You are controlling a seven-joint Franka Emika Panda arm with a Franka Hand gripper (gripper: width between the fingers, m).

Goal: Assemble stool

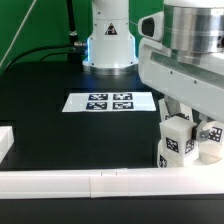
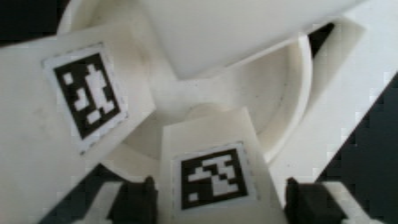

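Your arm hangs at about four o'clock over the black counter (image 1: 60, 130) in the exterior view; its fingers (image 2: 217, 195) stand either side of a tagged stool leg (image 2: 217, 165), seemingly grasping it; contact itself is hidden; the leg rests against the round seat (image 2: 196, 90) in the wrist view; outside, tagged stool parts (image 1: 180, 140) cluster just behind the white rail (image 1: 100, 182); the marker board (image 1: 110, 101) lies at about twelve o'clock.
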